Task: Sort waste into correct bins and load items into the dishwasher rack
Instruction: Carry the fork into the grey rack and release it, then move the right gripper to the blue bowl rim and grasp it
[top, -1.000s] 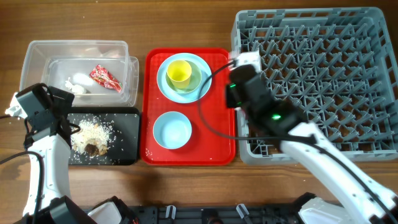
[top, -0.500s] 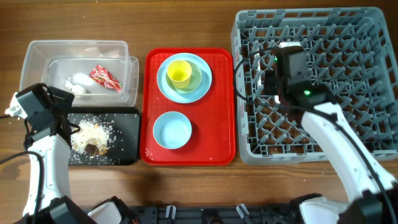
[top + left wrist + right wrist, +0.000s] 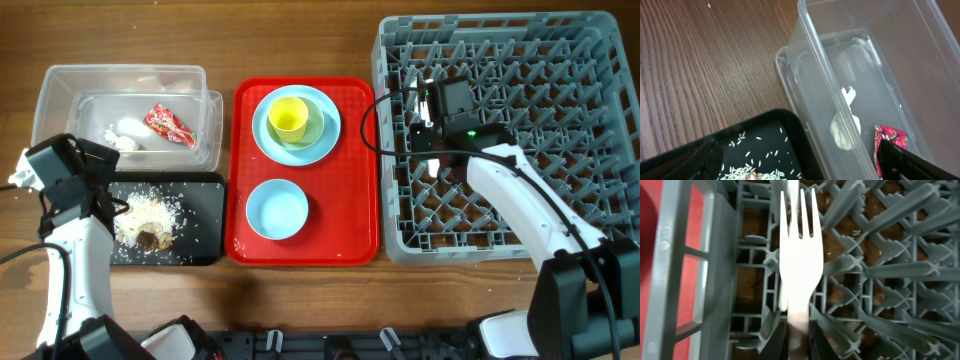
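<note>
One fork (image 3: 799,260) – in right gripper (image 3: 799,337), one rack (image 3: 500,22), one yellow cup (image 3: 288,117)

Around the bins and trays right now it's table (image 3: 300,40): warm brown wood, the grain running side to side across the overhead view. Close up from my left wrist, that wood shows fine dark streaks and a soft pale sheen. Light's even, shadows faint and short. Wood runs out to the top and left edges.
</note>
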`<state>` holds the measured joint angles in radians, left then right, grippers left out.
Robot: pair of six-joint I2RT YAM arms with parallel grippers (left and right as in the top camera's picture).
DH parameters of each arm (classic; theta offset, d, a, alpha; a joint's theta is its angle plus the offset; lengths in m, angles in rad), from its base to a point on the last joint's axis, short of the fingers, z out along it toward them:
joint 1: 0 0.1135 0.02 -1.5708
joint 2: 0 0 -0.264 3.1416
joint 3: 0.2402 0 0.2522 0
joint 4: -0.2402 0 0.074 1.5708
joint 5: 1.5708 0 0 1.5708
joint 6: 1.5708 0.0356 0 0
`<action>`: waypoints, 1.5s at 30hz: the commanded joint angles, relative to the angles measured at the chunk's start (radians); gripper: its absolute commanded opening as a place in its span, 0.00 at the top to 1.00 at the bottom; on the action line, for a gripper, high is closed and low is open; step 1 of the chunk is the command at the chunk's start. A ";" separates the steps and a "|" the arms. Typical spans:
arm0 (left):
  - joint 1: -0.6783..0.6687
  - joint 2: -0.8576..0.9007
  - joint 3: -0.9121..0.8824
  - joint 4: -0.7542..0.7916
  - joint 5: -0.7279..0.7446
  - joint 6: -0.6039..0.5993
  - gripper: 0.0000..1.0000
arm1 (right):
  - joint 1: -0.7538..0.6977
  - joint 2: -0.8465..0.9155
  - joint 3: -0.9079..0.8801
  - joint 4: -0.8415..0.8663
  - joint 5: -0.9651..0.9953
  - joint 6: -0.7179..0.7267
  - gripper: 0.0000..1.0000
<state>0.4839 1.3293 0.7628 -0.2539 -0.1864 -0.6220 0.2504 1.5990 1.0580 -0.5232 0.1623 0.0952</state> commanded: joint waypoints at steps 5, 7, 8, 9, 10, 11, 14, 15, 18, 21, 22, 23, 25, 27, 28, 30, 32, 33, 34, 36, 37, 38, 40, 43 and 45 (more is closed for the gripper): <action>0.005 -0.011 0.011 0.003 -0.006 0.015 0.00 | -0.003 0.008 0.013 0.003 -0.034 -0.016 0.86; 0.005 -0.011 0.011 0.003 -0.006 0.015 0.00 | -0.003 0.008 0.014 0.002 -0.033 -0.016 0.73; 0.005 -0.011 0.011 0.003 -0.006 0.016 0.00 | -0.003 0.008 0.014 0.004 -0.033 -0.016 0.72; 0.005 -0.011 0.011 0.003 -0.006 0.015 0.00 | -0.003 0.007 0.014 0.007 -0.033 -0.016 0.69; 0.005 -0.011 0.011 0.003 -0.006 0.015 0.00 | -0.003 0.007 0.017 0.006 -0.033 -0.016 0.67; 0.005 -0.011 0.011 0.003 -0.006 0.015 0.00 | -0.003 0.007 0.023 0.005 -0.033 -0.016 0.63; 0.005 -0.011 0.011 0.003 -0.006 0.015 0.00 | -0.003 -0.005 0.054 -0.017 -0.033 -0.017 0.52; 0.005 -0.011 0.011 0.003 -0.006 0.015 0.00 | -0.003 -0.012 0.068 -0.031 -0.034 -0.016 0.50; 0.005 -0.011 0.011 0.003 -0.006 0.016 0.00 | -0.003 -0.032 0.125 -0.083 -0.085 -0.016 0.47; 0.005 -0.011 0.011 0.003 -0.006 0.015 0.00 | 0.004 -0.057 0.181 -0.122 -0.307 -0.016 0.46; 0.005 -0.011 0.011 0.003 -0.006 0.015 0.00 | 0.009 -0.067 0.192 -0.127 -0.402 -0.016 0.44; 0.005 -0.011 0.011 0.003 -0.006 0.016 0.00 | 0.018 -0.076 0.197 -0.126 -0.497 -0.015 0.43; 0.005 -0.011 0.011 0.003 -0.006 0.015 0.00 | 0.040 -0.089 0.198 -0.120 -0.634 -0.013 0.43; 0.005 -0.011 0.011 0.003 -0.006 0.016 0.00 | 0.080 -0.091 0.198 -0.121 -0.710 -0.013 0.43; 0.005 -0.011 0.011 0.003 -0.006 0.015 0.00 | 0.106 -0.091 0.198 -0.126 -0.711 -0.013 0.43; 0.005 -0.011 0.011 0.003 -0.006 0.016 0.00 | 0.166 -0.090 0.197 -0.131 -0.691 -0.015 0.44; 0.005 -0.011 0.011 0.003 -0.006 0.016 0.00 | 0.232 -0.090 0.197 -0.132 -0.661 -0.017 0.47; 0.005 -0.011 0.011 0.003 -0.006 0.016 0.00 | 0.275 -0.090 0.197 -0.132 -0.634 -0.017 0.48; 0.005 -0.011 0.011 0.003 -0.006 0.015 0.00 | 0.302 -0.089 0.197 -0.132 -0.614 -0.017 0.50; 0.005 -0.011 0.011 0.003 -0.006 0.016 0.00 | 0.370 -0.084 0.196 -0.129 -0.558 -0.016 0.58; 0.005 -0.011 0.011 0.003 -0.006 0.015 0.00 | 0.403 -0.080 0.197 -0.128 -0.529 -0.017 0.64; 0.005 -0.011 0.011 0.003 -0.006 0.016 0.00 | 0.438 -0.073 0.197 -0.124 -0.497 -0.017 0.69; 0.005 -0.011 0.011 0.003 -0.006 0.015 0.00 | 0.501 -0.055 0.196 -0.116 -0.431 -0.017 0.75; 0.005 -0.011 0.011 0.003 -0.006 0.015 0.00 | 0.591 -0.007 0.196 -0.094 -0.306 -0.017 0.81; 0.005 -0.011 0.011 0.003 -0.006 0.016 0.00 | 0.627 0.032 0.196 -0.076 -0.256 -0.018 0.84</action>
<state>0.4839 1.3293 0.7628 -0.2539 -0.1864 -0.6220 0.8124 1.5539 1.2400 -0.6224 -0.2619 0.0811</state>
